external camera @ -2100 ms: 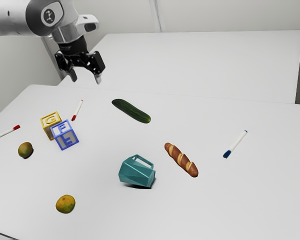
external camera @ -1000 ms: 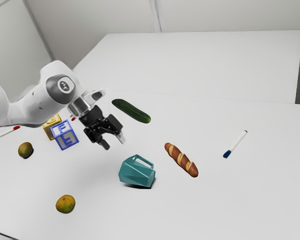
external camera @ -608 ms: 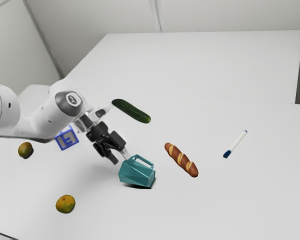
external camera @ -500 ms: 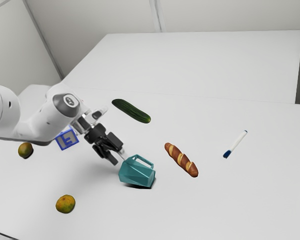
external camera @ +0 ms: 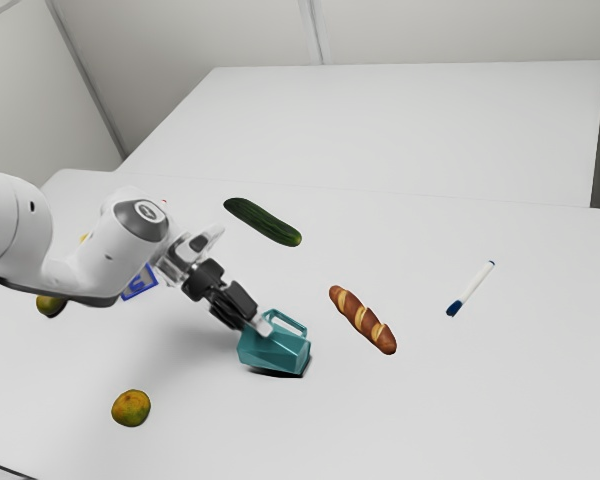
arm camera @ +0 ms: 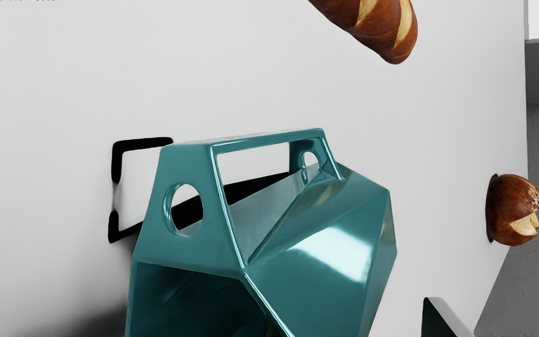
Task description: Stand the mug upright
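Teal mug (external camera: 275, 350), glossy & faceted, on its side on surface (external camera: 440, 410), w/ handle up, mouth toward tool (external camera: 255, 326) (fingers apart); bread (external camera: 363, 320) at the exterior view's right. Block (external camera: 138, 287): blue lettering, partly hidden.

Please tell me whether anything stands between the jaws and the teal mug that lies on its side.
Nothing visible does: the jaws are right at the mug, by its open end and its handle. The bread lies clear of that path, toward the exterior view's right.
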Controlling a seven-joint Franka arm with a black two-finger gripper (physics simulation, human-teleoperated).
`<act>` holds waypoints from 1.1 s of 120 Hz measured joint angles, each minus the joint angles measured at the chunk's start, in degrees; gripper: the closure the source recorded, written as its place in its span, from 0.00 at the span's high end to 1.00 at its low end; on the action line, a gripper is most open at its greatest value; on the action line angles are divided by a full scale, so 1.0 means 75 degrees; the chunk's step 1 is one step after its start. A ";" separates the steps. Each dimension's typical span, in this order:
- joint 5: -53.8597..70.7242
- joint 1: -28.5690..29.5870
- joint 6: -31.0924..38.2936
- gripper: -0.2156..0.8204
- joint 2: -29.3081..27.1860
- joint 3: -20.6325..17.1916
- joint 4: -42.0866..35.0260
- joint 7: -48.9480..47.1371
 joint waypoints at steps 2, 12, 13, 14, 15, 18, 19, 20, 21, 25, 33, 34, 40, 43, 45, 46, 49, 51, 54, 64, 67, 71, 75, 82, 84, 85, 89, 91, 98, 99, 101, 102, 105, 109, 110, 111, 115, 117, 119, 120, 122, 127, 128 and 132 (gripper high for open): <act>-0.0009 -0.0003 -0.0015 0.37 0.0002 -0.0002 0.0000 0.0030; -0.0043 -0.0009 -0.0105 0.30 -0.0037 -0.0007 0.0007 0.0170; -0.0045 -0.0009 -0.0115 0.30 -0.0042 -0.0007 0.0008 0.0183; -0.0048 -0.0010 -0.0125 0.29 -0.0047 -0.0008 0.0009 0.0196; -0.0050 -0.0011 -0.0135 0.28 -0.0051 -0.0008 0.0009 0.0208; -0.0055 -0.0009 -0.0162 0.27 -0.0061 -0.0013 0.0010 0.0244; -0.0057 -0.0009 -0.0170 0.26 -0.0064 -0.0016 0.0010 0.0256; -0.0059 -0.0009 -0.0179 0.25 -0.0069 -0.0018 0.0010 0.0268; -0.0060 -0.0010 -0.0187 0.25 -0.0073 -0.0020 0.0012 0.0279; -0.0065 -0.0013 -0.0223 0.22 -0.0091 -0.0033 0.0022 0.0323; -0.0078 0.0013 -0.0276 0.16 -0.0120 -0.0119 0.0042 0.0403; -0.0080 0.0012 -0.0280 0.16 -0.0120 -0.0128 0.0046 0.0411; -0.0094 -0.0002 -0.0300 0.12 -0.0122 -0.0164 0.0061 0.0462; -0.0100 -0.0007 -0.0305 0.11 -0.0122 -0.0176 0.0067 0.0485; -0.0103 -0.0010 -0.0307 0.11 -0.0122 -0.0182 0.0071 0.0501; -0.0104 -0.0012 -0.0308 0.10 -0.0123 -0.0184 0.0073 0.0508; -0.0105 -0.0015 -0.0307 0.09 -0.0127 -0.0190 0.0080 0.0529; -0.0106 -0.0008 -0.0304 0.09 -0.0128 -0.0207 0.0087 0.0542; -0.0107 0.0000 -0.0296 0.08 -0.0146 -0.0239 0.0093 0.0560; -0.0080 -0.0021 -0.0246 0.07 -0.0303 -0.0327 0.0103 0.0603; -0.0055 -0.0037 -0.0215 0.07 -0.0344 -0.0347 0.0104 0.0613; -0.0014 -0.0034 -0.0156 0.07 -0.0423 -0.0398 0.0108 0.0627; 0.0080 -0.0037 -0.0075 0.07 -0.0518 -0.0454 0.0118 0.0634; 0.0441 -0.0042 0.0094 0.06 -0.0745 -0.0562 0.0153 0.0591; 0.0588 -0.0039 0.0162 0.06 -0.0813 -0.0601 0.0168 0.0571; 0.0664 -0.0041 0.0199 0.06 -0.0840 -0.0617 0.0181 0.0561; 0.1006 -0.0064 0.0360 0.05 -0.0914 -0.0672 0.0265 0.0520; 0.1219 -0.0066 0.0439 0.05 -0.0940 -0.0711 0.0321 0.0491; 0.2040 -0.0086 0.0680 0.05 -0.1008 -0.0832 0.0519 0.0342; 0.2152 -0.0105 0.0714 0.05 -0.1011 -0.0834 0.0547 0.0319; 0.2379 -0.0141 0.0780 0.05 -0.1017 -0.0837 0.0598 0.0269; 0.2503 -0.0158 0.0815 0.04 -0.1020 -0.0841 0.0621 0.0241; 0.2853 -0.0213 0.0919 0.04 -0.1026 -0.0845 0.0673 0.0154; 0.3314 -0.0264 0.1063 0.04 -0.1027 -0.0872 0.0716 0.0021; 0.3426 -0.0276 0.1100 0.04 -0.1025 -0.0879 0.0724 -0.0016; 0.3532 -0.0289 0.1136 0.04 -0.1023 -0.0886 0.0731 -0.0052; 0.3943 -0.0340 0.1271 0.04 -0.1013 -0.0910 0.0765 -0.0213; 0.4149 -0.0357 0.1337 0.04 -0.1004 -0.0930 0.0777 -0.0301; 0.4348 -0.0372 0.1409 0.04 -0.0993 -0.0952 0.0785 -0.0389; 0.4438 -0.0377 0.1444 0.04 -0.0988 -0.0965 0.0788 -0.0433; 0.4601 -0.0380 0.1515 0.04 -0.0975 -0.0997 0.0794 -0.0519; 0.4932 -0.0411 0.1698 0.03 -0.0944 -0.1050 0.0798 -0.0724; 0.4991 -0.0422 0.1735 0.03 -0.0938 -0.1055 0.0798 -0.0763; 0.5193 -0.0473 0.1875 0.03 -0.0920 -0.1065 0.0794 -0.0917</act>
